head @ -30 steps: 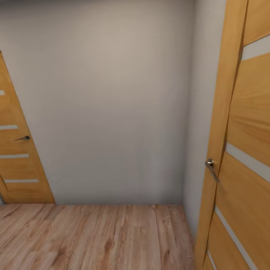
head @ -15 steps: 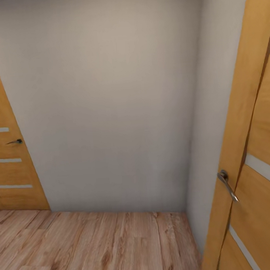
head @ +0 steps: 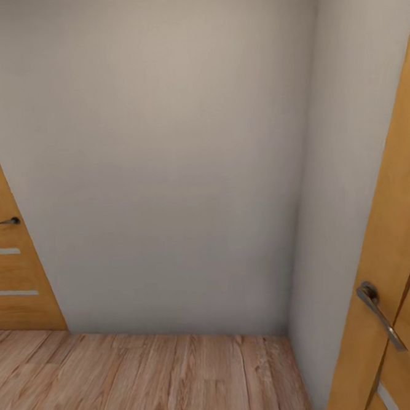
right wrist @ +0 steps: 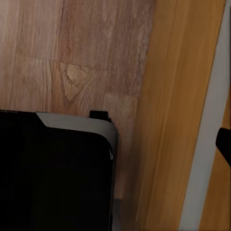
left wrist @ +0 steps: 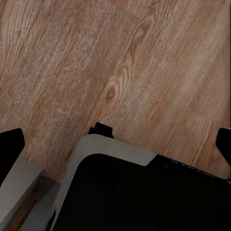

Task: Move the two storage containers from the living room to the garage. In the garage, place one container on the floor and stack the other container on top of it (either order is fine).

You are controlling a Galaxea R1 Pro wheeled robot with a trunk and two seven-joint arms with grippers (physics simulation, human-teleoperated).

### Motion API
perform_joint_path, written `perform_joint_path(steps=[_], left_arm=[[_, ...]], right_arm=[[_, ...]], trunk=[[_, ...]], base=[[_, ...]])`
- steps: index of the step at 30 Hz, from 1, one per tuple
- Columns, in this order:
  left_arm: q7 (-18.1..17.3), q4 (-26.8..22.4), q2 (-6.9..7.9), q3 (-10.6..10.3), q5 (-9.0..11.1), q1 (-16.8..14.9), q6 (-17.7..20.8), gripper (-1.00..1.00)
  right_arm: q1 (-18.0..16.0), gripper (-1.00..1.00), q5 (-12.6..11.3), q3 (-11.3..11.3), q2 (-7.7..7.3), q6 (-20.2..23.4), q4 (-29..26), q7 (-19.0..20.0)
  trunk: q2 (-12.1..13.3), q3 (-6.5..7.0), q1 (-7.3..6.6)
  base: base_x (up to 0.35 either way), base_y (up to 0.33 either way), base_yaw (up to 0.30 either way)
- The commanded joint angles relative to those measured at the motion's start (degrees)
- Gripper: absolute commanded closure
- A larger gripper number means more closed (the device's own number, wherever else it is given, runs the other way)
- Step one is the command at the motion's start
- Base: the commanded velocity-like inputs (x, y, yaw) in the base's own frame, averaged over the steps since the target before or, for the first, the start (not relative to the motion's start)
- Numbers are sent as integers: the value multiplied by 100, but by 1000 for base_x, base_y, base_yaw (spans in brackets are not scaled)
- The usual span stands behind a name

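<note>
I'm in transit, facing a wall (head: 164, 159), doors (head: 12, 263) either side, wood floor (head: 151, 382). No bins here. Left pincer (left wrist: 118, 147) and right pincer (right wrist: 226, 144): spread can't tell. Bins likely stiff, light; I'd grip a rim wall.

Place: a home interior, a bare corner that reads as a hallway or passage.
Walls: plain pale grey wall (head: 165, 171) meeting a second wall at a corner.
Floor: light wood plank floor (head: 139, 383), grain and knots clear in the wrist views.
Doors: an oak-coloured left door (head: 13, 275) with pale horizontal strips and a dark lever handle (head: 8, 221); a right door (head: 403, 288) of like make with a metal lever handle (head: 380, 316).
</note>
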Motion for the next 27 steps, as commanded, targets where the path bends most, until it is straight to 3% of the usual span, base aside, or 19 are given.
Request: perform_joint_path(steps=[1,20,27], left_arm=[[-14,7,0,44,5,-6,-17,-100],[-14,7,0,44,5,-5,-26,-100],[-14,7,0,44,5,-5,-34,-100]], right_arm=[[-7,-100,-42,49,3,-28,16,-2],[-7,-100,-42,49,41,-28,16,-2],[-7,-100,-34,57,51,-28,16,-2]], trunk=[[-6,-9,4],[-6,-9,4],[-6,-9,4]], base=[[321,0,0],[316,67,0],[66,11,3]])
